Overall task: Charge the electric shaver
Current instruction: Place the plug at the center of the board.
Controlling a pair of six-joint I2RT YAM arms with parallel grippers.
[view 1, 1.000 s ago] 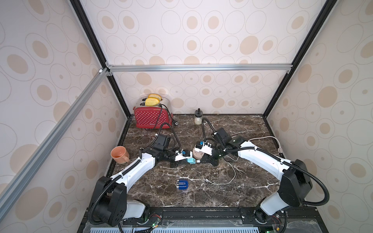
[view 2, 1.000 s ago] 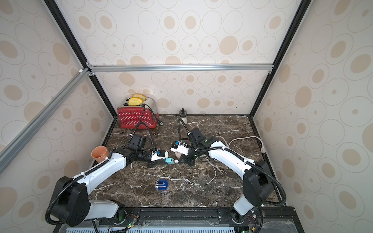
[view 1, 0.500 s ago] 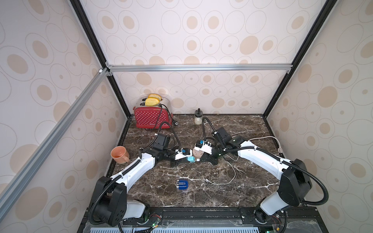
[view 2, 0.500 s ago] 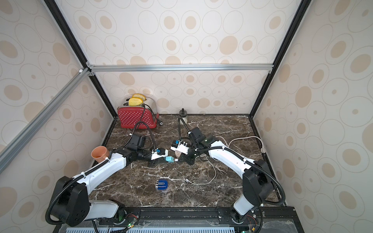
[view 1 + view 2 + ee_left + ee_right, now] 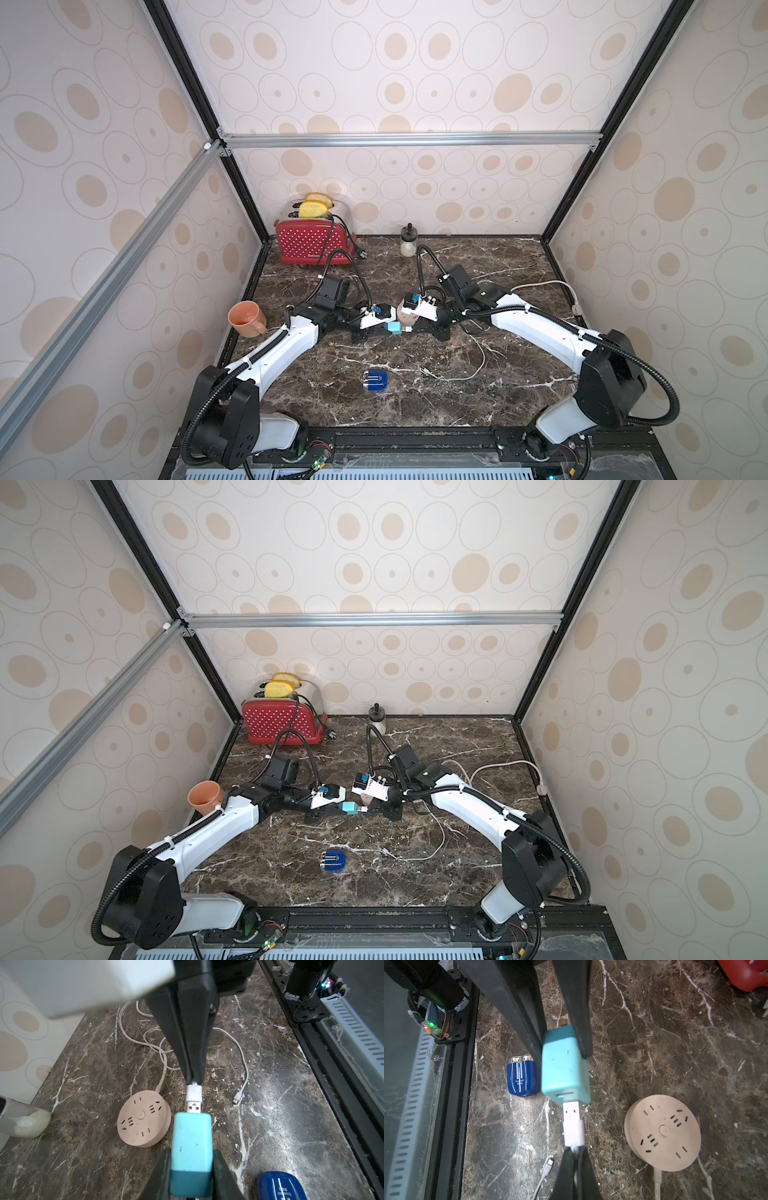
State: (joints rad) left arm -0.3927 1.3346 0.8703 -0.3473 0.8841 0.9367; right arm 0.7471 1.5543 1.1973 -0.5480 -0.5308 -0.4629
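Lying flat – shaver [image 5: 375, 381] well apart frm both jaws

The left gripper [image 5: 192, 1159] clamps the adapter [image 5: 192, 1138], which shows just beside the strip [image 5: 143, 1121]. The right gripper [image 5: 194, 1080] pinches a white USB plug [image 5: 194, 1101], whose metal tip reaches the adapter's end. Past the plug from the strip lies a loose cable end [image 5: 236, 1098], and the shaver [image 5: 280, 1186] is farther off.
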